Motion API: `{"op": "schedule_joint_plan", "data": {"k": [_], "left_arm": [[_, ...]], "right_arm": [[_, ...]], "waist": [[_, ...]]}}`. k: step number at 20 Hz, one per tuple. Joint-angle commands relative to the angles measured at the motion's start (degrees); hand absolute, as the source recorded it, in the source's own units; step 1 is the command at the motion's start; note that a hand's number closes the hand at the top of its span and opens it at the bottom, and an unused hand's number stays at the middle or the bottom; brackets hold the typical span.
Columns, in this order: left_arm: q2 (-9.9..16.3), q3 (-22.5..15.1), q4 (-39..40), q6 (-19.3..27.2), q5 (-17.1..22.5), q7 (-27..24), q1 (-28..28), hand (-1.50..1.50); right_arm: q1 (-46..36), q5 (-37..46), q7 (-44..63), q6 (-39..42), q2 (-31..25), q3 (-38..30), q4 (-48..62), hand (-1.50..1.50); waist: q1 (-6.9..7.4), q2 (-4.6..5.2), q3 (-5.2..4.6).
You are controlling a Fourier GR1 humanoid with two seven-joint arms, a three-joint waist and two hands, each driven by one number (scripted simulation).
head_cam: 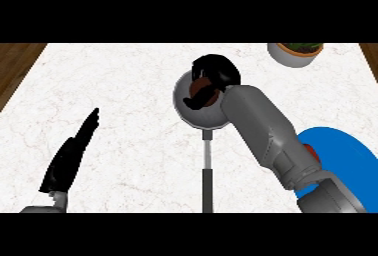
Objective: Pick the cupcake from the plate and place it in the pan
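- Right robot hand (210, 75) over the pan (193, 107), fingers curled round the cupcake (201, 91).
- Left robot hand (72, 150) rests open, lower left.
- Plate (347, 155) at right.
- Cupcake likely light, soft; hold by the base, not the top.

One pan (193, 107), one cupcake (202, 92), one blue plate (347, 155) at the near right, one potted plant (295, 52) at the far right, two hands.
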Motion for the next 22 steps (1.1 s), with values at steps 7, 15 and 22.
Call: {"op": "schedule_joint_plan", "data": {"k": [7,15,22], "left_arm": [[-0.7,-1.0,0.4,-0.5,-0.7,0.8,-1.3,0.00],[-1.7,-1.7,-0.4,-0.5,-0.7,1.0,-2.2,0.00],[1.3,2.7,-0.1,-0.8,0.5,1.2,-1.6,0.00]], "right_arm": [[1.3,-17.1,-1.4,6.4,0.4,-11.0,4.8,-1.50],[1.4,-25.9,-10.0,-8.2,0.4,-17.2,2.7,-1.50],[1.6,-31.1,-12.3,-11.8,-4.1,-25.5,3.3,-1.50]], "waist": [[2.16,0.42,0.14],[2.77,0.46,0.15],[-0.81,0.27,0.12]]}}
